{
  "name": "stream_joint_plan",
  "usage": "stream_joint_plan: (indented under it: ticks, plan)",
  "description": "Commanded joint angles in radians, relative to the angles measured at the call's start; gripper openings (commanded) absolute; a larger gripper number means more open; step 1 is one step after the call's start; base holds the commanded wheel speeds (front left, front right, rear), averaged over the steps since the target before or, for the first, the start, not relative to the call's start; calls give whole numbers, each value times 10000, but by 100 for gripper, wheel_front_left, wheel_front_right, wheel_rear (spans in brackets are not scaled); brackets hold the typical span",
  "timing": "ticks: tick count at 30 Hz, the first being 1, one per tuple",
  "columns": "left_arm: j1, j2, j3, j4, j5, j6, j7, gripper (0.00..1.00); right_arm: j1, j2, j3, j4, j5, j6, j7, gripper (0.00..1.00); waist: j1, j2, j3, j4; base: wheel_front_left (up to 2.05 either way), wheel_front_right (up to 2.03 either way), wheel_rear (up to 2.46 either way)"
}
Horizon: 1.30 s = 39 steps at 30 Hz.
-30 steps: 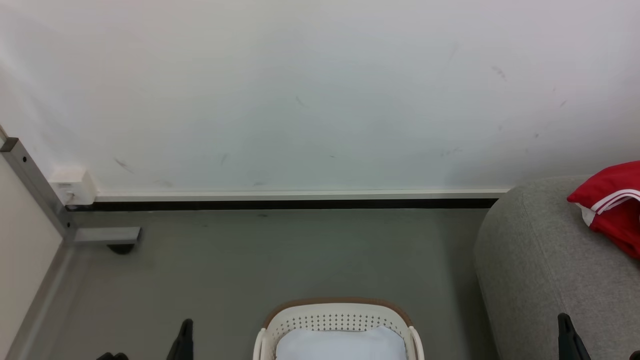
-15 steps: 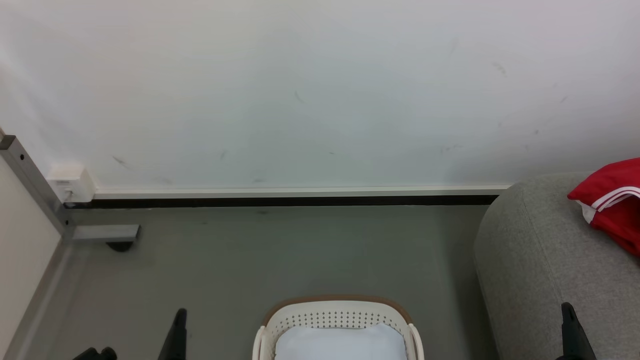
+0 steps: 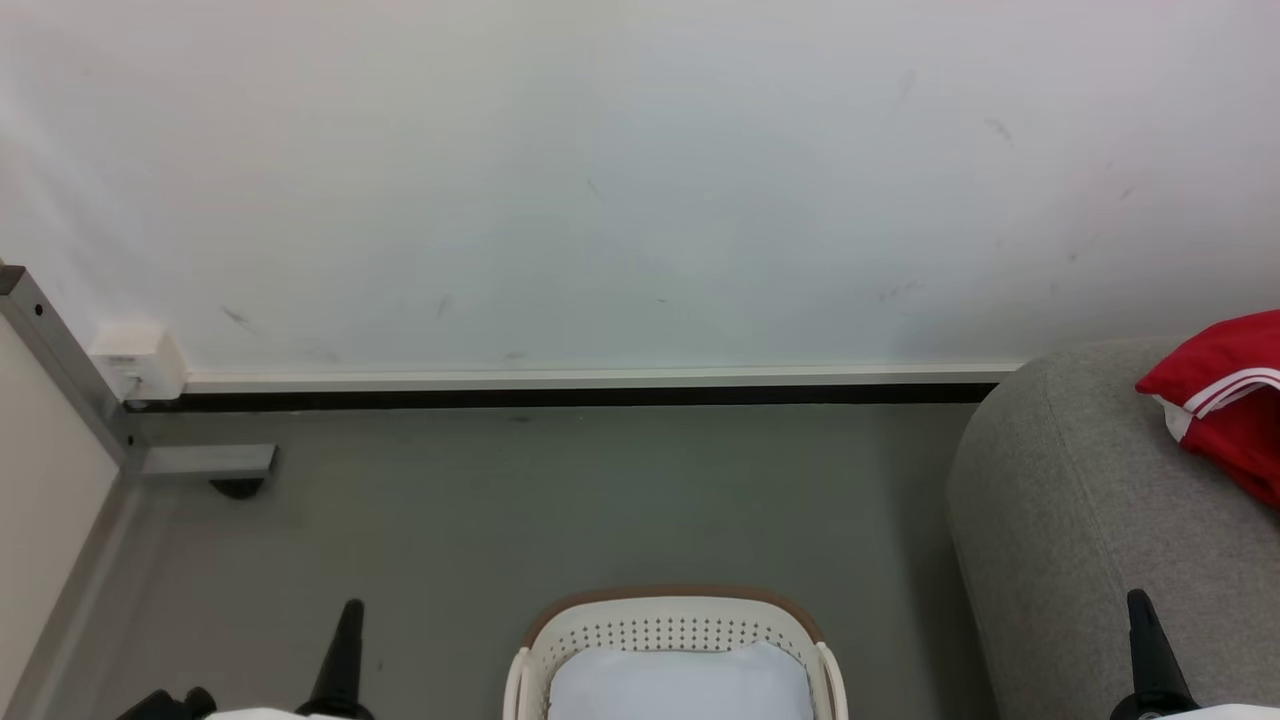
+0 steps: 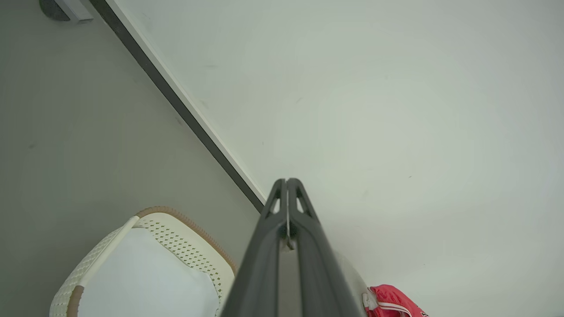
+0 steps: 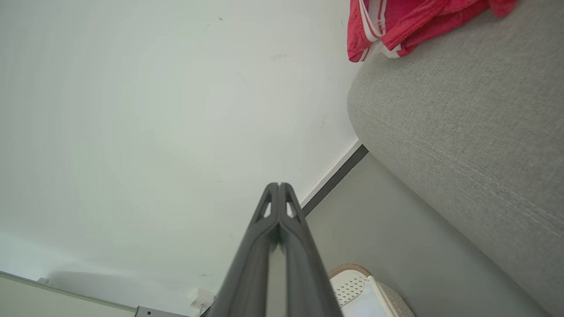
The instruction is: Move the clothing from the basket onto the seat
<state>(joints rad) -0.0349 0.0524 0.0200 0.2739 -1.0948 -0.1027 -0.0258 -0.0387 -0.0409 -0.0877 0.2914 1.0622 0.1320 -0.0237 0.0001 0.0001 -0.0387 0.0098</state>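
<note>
Our left gripper point(image 4: 287, 182) and right gripper point(image 5: 279, 186) were pressed together, empty, and the clothing point(image 3: 1225, 400) lay on the seat point(image 3: 1080, 520). Reaching into the basket point(image 3: 675, 605), we judged, risked snatching the pale pad point(image 3: 680, 685) instead.

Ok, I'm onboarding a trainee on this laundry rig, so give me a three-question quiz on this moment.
1. True or false: red clothing lies on the seat.
2. What shows inside the basket? A) a red jersey B) a pale pad C) a shoe
3. Fill in: the left gripper and right gripper are both ____ (open/shut).

Key: 1 true; 2 B; 3 shut.
</note>
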Motion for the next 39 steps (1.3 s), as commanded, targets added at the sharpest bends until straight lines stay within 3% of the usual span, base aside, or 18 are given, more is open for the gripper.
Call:
stream_joint_plan:
  ticks: [1,39]
  plan:
    - [-201,37,73,-128,-300,-48,75,0,-198,-113,-40,-140,260,-12,62,0,-1,-1,8,-2,0,0,0]
    - [-605,5,675,-244,-3578,-230,986,0,-584,-129,-204,-375,3780,-18,970,0,-1,-1,257,-60,0,0,0]
